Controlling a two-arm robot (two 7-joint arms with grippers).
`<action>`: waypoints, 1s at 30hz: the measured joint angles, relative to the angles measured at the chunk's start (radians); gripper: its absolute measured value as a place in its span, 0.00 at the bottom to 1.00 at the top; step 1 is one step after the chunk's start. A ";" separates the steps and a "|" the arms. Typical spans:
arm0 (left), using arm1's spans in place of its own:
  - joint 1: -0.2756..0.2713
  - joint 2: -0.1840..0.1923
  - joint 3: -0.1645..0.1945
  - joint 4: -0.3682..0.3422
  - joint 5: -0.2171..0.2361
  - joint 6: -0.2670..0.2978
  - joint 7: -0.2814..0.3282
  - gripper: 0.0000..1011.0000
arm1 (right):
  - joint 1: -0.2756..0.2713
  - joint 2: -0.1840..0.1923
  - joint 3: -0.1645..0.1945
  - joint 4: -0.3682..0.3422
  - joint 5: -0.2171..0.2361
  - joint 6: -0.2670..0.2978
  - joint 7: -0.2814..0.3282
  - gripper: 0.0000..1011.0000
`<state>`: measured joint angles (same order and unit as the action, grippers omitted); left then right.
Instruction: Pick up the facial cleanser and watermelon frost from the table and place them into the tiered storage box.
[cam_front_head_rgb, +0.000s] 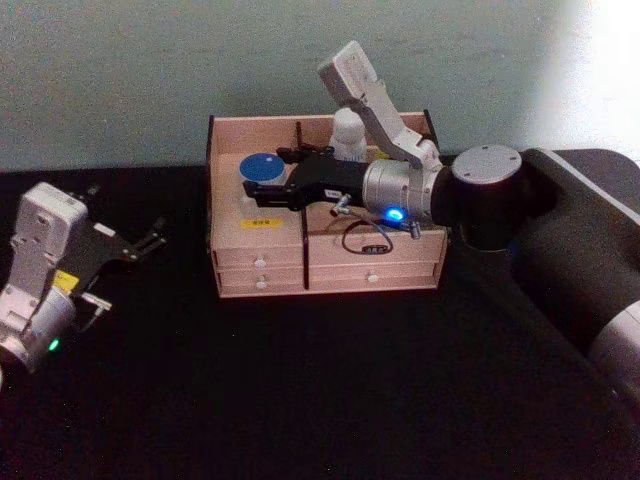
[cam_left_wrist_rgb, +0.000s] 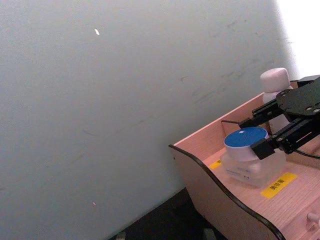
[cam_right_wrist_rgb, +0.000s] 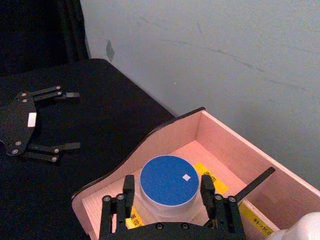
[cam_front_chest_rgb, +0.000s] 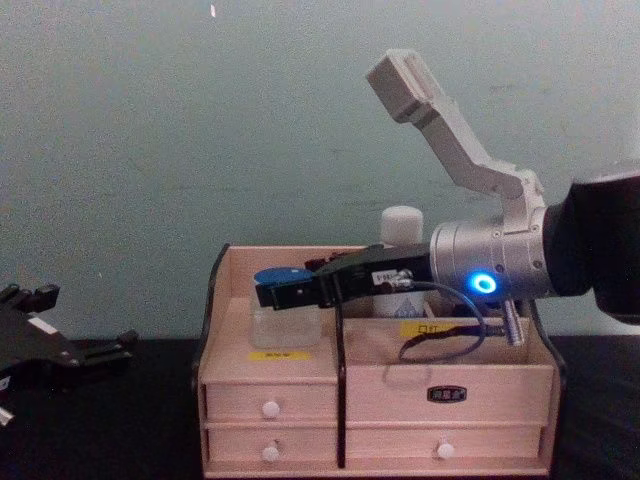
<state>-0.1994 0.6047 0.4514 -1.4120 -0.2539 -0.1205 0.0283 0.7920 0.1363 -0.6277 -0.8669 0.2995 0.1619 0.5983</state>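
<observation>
A black table (cam_front_head_rgb: 300, 390) is seen, on which the tiered storage box (cam_front_head_rgb: 325, 265) is set, against the wall.

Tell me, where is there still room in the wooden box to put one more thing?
The tiered storage box looks fullest at its left end, where the right hand straddles the blue-lidded jar. The white bottle fills a back spot. The black table before the drawers is bare, as is the strip between box and left hand.
</observation>
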 joint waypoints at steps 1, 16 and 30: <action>0.000 0.000 0.000 0.000 0.000 0.000 0.000 0.99 | 0.000 0.000 0.000 0.000 0.000 0.000 0.000 0.84; 0.000 0.000 0.000 0.000 0.000 0.000 0.000 0.99 | -0.001 0.000 0.000 0.000 0.002 0.002 -0.001 0.99; 0.000 0.000 0.000 0.000 0.000 0.000 0.000 0.99 | -0.041 0.032 0.051 -0.102 0.035 0.012 -0.010 0.99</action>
<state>-0.1995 0.6046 0.4514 -1.4120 -0.2539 -0.1205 0.0283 0.7511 0.1684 -0.5769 -0.9690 0.3349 0.1744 0.5886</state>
